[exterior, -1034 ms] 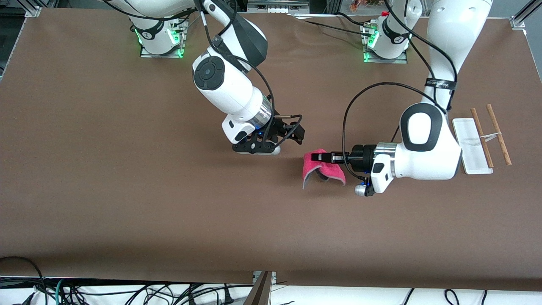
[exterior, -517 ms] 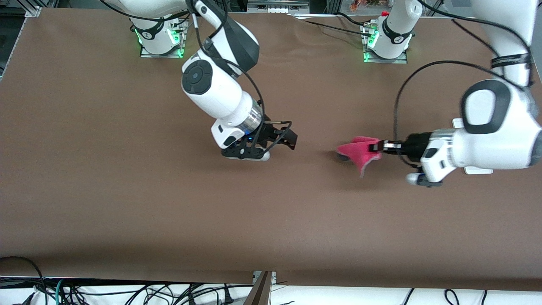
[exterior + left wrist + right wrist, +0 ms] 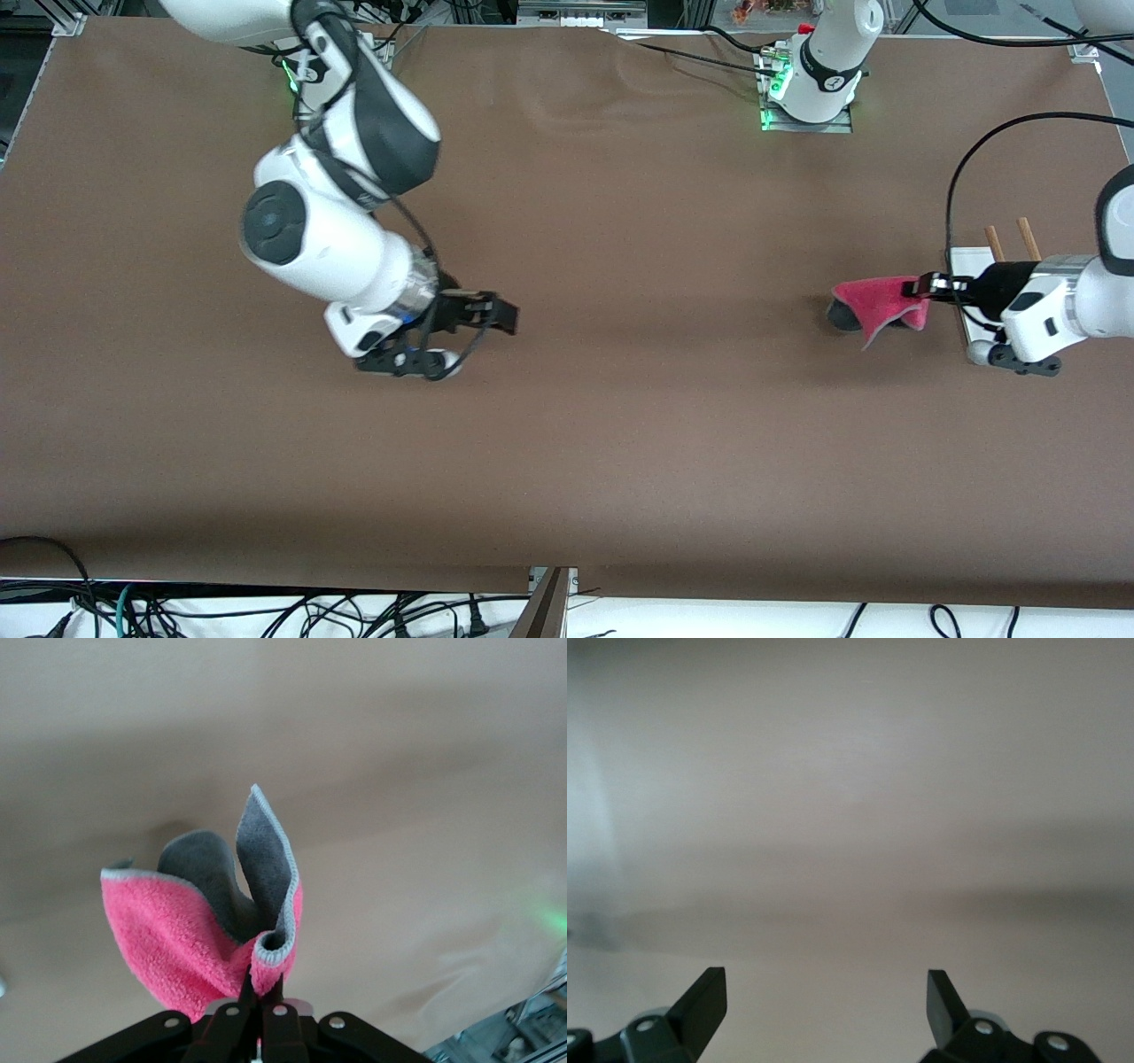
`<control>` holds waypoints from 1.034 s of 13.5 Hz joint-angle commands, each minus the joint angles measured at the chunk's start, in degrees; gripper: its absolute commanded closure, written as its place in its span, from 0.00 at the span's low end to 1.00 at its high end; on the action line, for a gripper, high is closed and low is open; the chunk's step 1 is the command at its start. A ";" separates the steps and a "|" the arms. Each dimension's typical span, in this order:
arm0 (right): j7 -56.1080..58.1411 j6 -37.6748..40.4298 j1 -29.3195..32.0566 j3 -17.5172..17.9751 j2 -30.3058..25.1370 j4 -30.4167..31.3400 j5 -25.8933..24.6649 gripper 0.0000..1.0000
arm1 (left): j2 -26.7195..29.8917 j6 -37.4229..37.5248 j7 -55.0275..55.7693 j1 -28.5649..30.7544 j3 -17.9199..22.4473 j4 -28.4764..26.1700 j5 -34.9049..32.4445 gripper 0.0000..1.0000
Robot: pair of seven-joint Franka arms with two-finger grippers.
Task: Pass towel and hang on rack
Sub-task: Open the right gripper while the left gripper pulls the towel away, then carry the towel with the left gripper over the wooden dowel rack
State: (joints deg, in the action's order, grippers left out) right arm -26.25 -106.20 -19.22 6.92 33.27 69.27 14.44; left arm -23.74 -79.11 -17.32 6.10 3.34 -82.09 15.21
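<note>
Front view shows the left gripper (image 3: 927,285) clenching the fluffy pink-red towel (image 3: 873,304) beside the white-based wooden-rod rack (image 3: 974,266), while the right gripper (image 3: 496,316) waits released, well apart.

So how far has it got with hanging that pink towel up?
The handover looks done: the right pincer is open and empty over bare table, while the left pincer is shut on the towel. In hand: the towel is up in the air just beside the rack. Left to do: draping it over the rack's two rods, which carry nothing yet.
</note>
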 commanded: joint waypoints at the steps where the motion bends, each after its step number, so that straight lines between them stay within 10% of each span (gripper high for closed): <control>1: 9.76 7.39 3.91 -1.37 -2.06 -0.01 -2.73 0.00 | 0.09 3.35 -7.18 5.66 -0.35 2.11 -4.83 1.00; 14: 25.73 11.46 21.24 -7.09 -26.22 17.82 -15.58 0.00 | -0.17 6.43 -14.94 10.07 0.27 3.43 -7.65 1.00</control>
State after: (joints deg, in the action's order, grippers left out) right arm -0.20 -93.28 0.22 -0.86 11.90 81.32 0.15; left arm -23.74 -73.90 -30.87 16.14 3.69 -79.64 9.44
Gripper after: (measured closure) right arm 0.000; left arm 0.974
